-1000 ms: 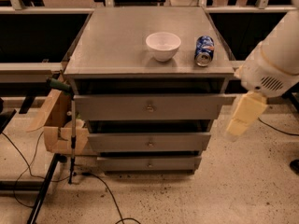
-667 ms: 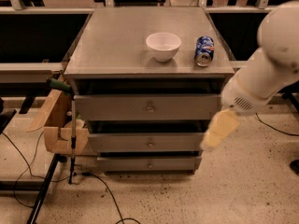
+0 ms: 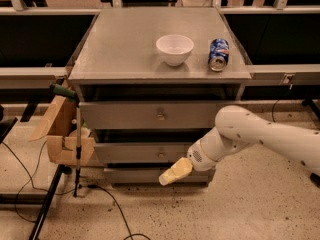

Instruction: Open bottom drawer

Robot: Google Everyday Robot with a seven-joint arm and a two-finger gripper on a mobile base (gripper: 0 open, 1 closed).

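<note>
The grey counter (image 3: 125, 49) has three drawers. The white arm (image 3: 265, 134) reaches down low. The bottom drawer (image 3: 132, 175), just above the floor, looks shut, so nothing is pulled yet. The gripper (image 3: 175, 171) is at its front; I cannot tell if it is open or closed.

Single camera view on record. The camera is looking from in front of the grey drawer cabinet (image 3: 125, 49). It is sitting higher than the cabinet top and tilting downward, so the top surface and all three drawer fronts are showing. It is standing fairly near: the cabinet is filling the middle of the frame, with speckled floor (image 3: 250, 214) below it. The gripper (image 3: 175, 172) is hanging just in front of the bottom drawer (image 3: 135, 175), at the cabinet's lower right as seen.
</note>
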